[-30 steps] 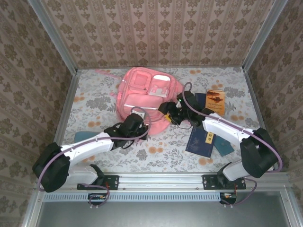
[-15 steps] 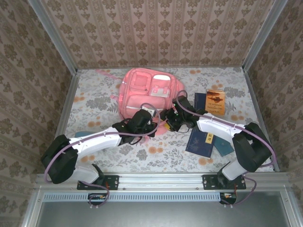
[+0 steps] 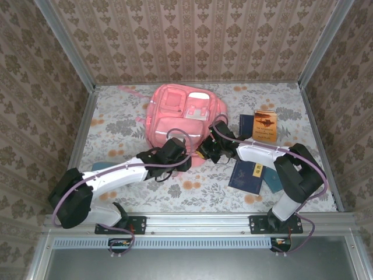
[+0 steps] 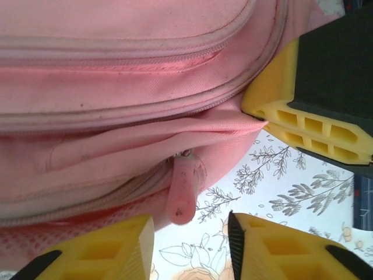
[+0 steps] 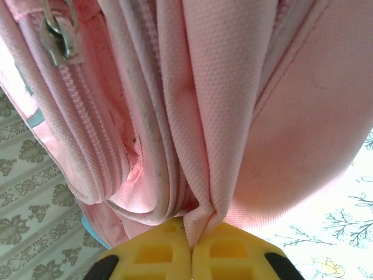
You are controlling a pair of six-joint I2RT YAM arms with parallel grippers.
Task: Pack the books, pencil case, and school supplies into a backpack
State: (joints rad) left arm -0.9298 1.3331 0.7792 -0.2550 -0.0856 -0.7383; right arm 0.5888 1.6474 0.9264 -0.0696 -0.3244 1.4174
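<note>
The two tools have swapped roles within the last second. The right tool [image 5: 192, 236], which stood open a moment ago, has clamped shut on a fold of fabric at the lower edge of the pink backpack [image 3: 175, 114]; in its wrist view the cloth is gathered to a pinch right between the yellow fingers. The left tool [image 4: 189, 236], shut a second ago, has opened to a moderate gap, and the pink zipper pull [image 4: 180, 195] hangs down into that gap without being squeezed.

Both arms are still close together at the bag's lower edge, at centre frame in the top view.

This looks like the set-up for unzipping: the right tool anchors the bag while the left lines up to close on the pull.

Packing proper has not begun. One navy book [image 3: 249, 174], the second navy book [image 3: 245, 122], the orange-brown booklet [image 3: 265, 125] and a teal item [image 3: 278, 182] all lie on the worktop [image 3: 116, 116] to the right of the bag.
</note>
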